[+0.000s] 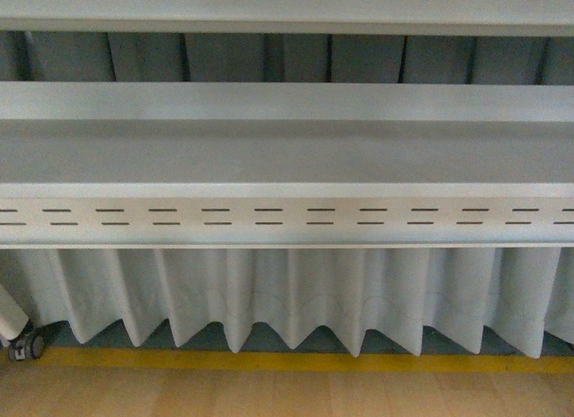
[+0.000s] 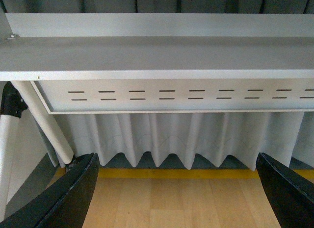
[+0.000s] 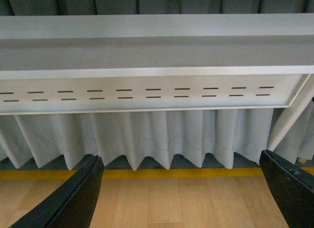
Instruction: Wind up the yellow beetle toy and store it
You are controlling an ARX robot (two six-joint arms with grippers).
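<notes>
The yellow beetle toy is out of view in all three views. My left gripper (image 2: 176,198) is open, its black fingers (image 2: 64,198) spread wide over bare wooden floor with nothing between them. My right gripper (image 3: 179,198) is open too, and its black fingers (image 3: 289,189) frame only floor boards. Neither arm shows in the front view. Both wrist views look at the underside edge of a grey metal table.
A grey table (image 1: 287,157) with a slotted front rail (image 1: 287,216) spans the front view, a white pleated curtain (image 1: 296,296) hanging below it. A yellow floor line (image 1: 296,361) runs under the curtain. A white table leg (image 2: 44,120) and a caster wheel (image 1: 27,347) stand at the left.
</notes>
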